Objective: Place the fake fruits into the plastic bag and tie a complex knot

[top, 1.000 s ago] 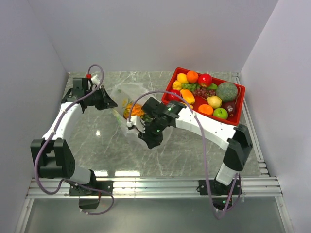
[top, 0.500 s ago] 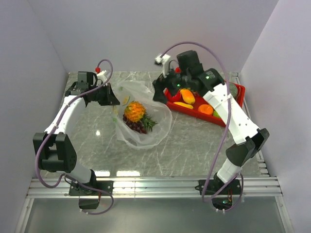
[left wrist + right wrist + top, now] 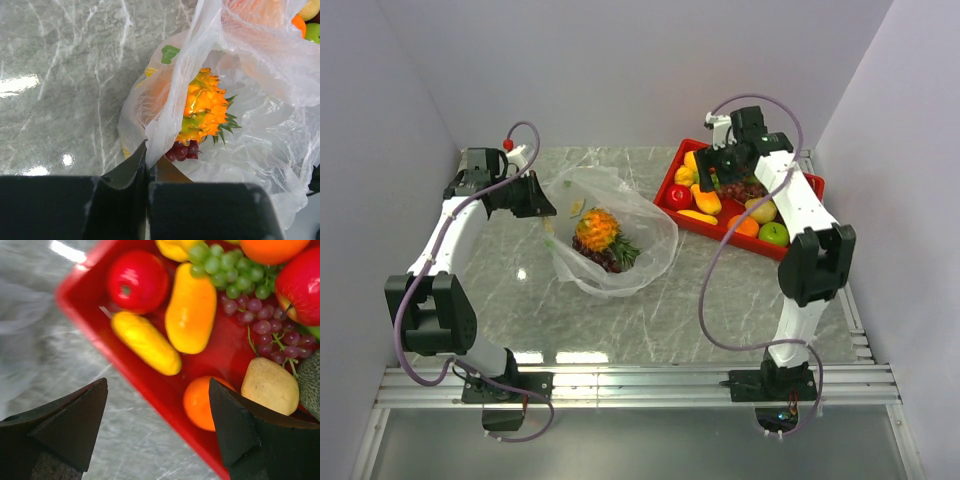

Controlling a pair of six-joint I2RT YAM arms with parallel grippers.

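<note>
Plastic bag (image 3: 655, 245): thin, limp film, lying mid-way across the bench (image 3: 520, 300), toward its left edge, with pineapple (image 3: 597, 229) and grapes (image 3: 605, 260) inside. Judged light and slippery; grip it at a bunched rim fold. Left gripper (image 3: 149, 167): fingers clamped on such a fold. Far right corner: fake fruits (image 3: 190, 307) in the red tray (image 3: 90, 315), judged rigid, glossy, light. Right gripper (image 3: 158, 385): fingers spread wide above them, holding nothing.
</note>
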